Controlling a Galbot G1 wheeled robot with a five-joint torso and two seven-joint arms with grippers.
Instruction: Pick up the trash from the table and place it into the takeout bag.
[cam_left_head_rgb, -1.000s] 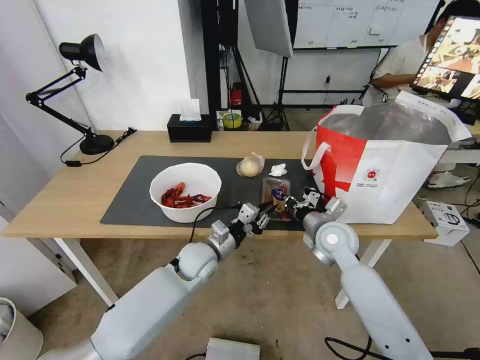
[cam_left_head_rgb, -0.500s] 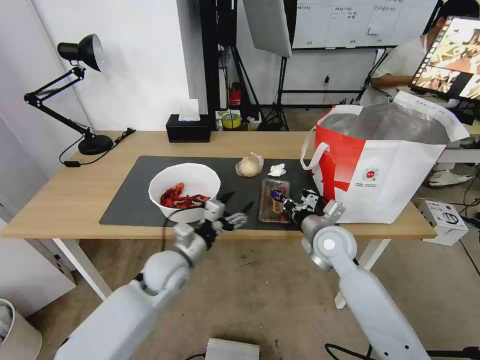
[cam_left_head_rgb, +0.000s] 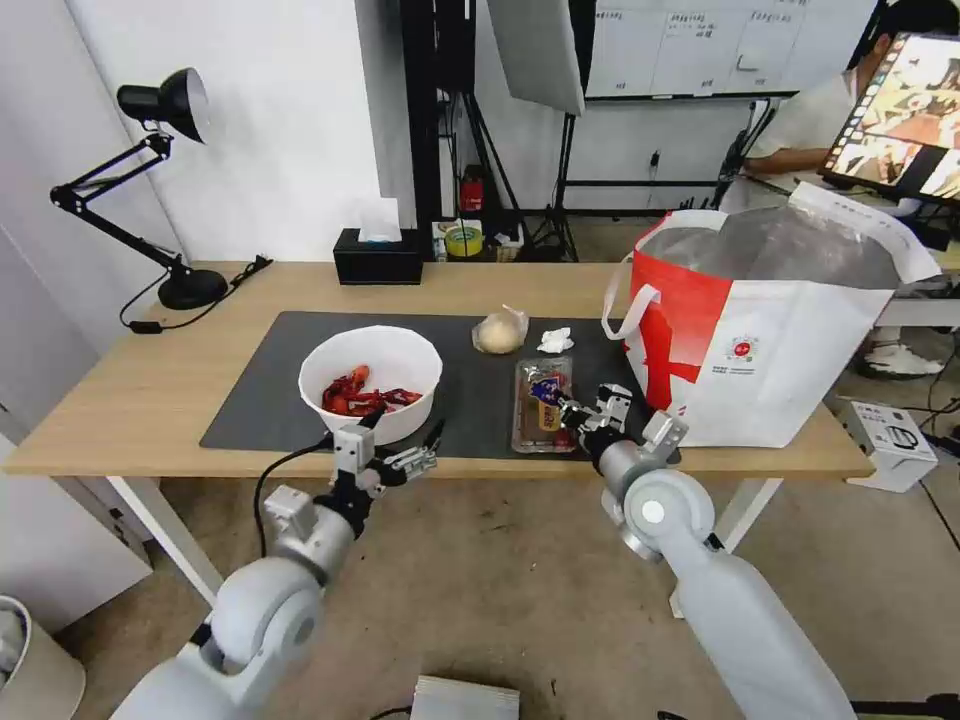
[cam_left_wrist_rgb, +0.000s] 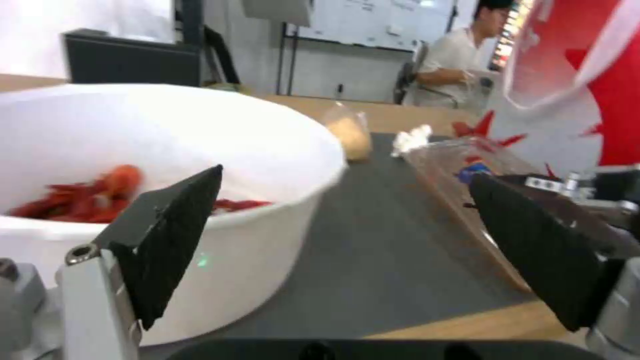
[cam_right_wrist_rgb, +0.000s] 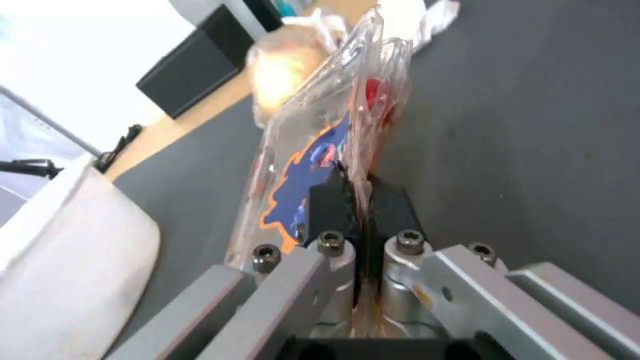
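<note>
Nearest the robot, at the near edge of the bench (cam_left_head_rgb: 150, 400), both hands are at work. The left hand (cam_left_head_rgb: 395, 452) hangs just off that edge with its black fingers (cam_left_wrist_rgb: 167, 240) spread wide and nothing between them; it faces the white bowl (cam_left_head_rgb: 371, 383) of red crayfish shells, a stance that looks suited to taking the bowl by its rim. To its right, the right hand (cam_left_head_rgb: 583, 412) is clamped narrowly on the right edge of the clear plastic tray (cam_left_head_rgb: 541, 404), and the wrist view shows the thin plastic pinched flat between the two pads (cam_right_wrist_rgb: 327, 207). The tray appears tipped up on that side, likely because a grip on one edge is the only way to lift so flat and flimsy a thing off the dark mat (cam_left_head_rgb: 260, 375).

Farther in on the mat lie the small clear bag with its beige lump (cam_left_head_rgb: 499, 331) and, just to its right, the crumpled white tissue (cam_left_head_rgb: 556, 340), both untouched. The takeout bag (cam_left_head_rgb: 770, 340) stands at the right end of the bench, close beside the tray, mouth open, so the right arm has a short carry. At the far edge sits the black tissue box (cam_left_head_rgb: 378, 258), with a desk lamp (cam_left_head_rgb: 150, 180) at far left
</note>
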